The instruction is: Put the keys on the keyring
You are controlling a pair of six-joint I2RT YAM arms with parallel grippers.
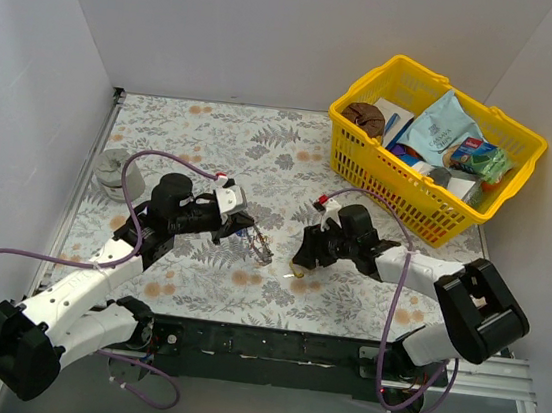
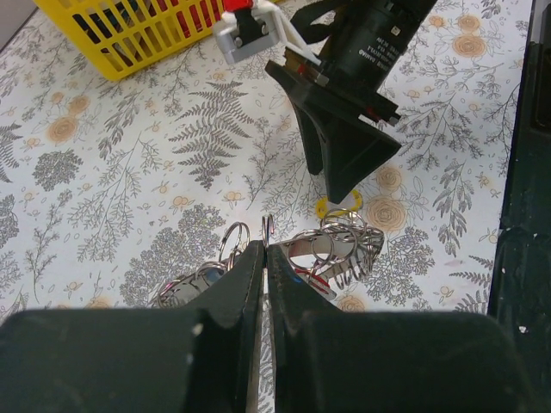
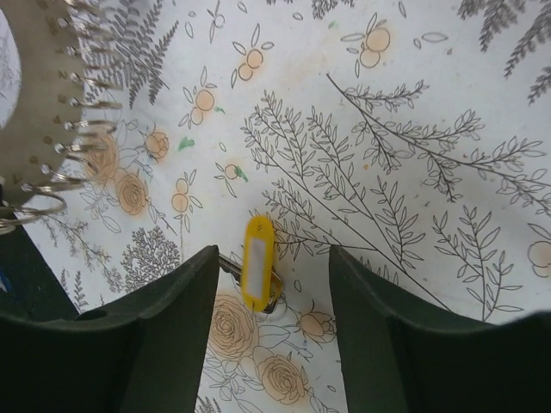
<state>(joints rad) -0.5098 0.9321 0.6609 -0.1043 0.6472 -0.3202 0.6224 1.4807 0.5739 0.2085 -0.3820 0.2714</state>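
My left gripper (image 2: 265,251) is shut on the keyring (image 2: 268,225), a thin silver wire loop seen edge-on between its jaws, held well above the table. A bunch of metal keys and small rings hangs on it, with a blue head (image 2: 211,275) to the left and a red head (image 2: 318,283) to the right. The top view shows this bunch (image 1: 262,248) at the left gripper (image 1: 246,233). The yellow key (image 3: 256,261) lies flat on the table. My right gripper (image 3: 273,258) is open, pointing down, its fingers on either side of that key. The top view shows it (image 1: 300,264) close to the right of the bunch.
A yellow basket (image 1: 362,162) full of packets stands at the back right. A grey round cylinder (image 1: 111,168) sits by the left wall. The table carries a floral cloth (image 1: 244,142). The held bunch's rings (image 3: 52,129) hang near the right gripper's left finger.
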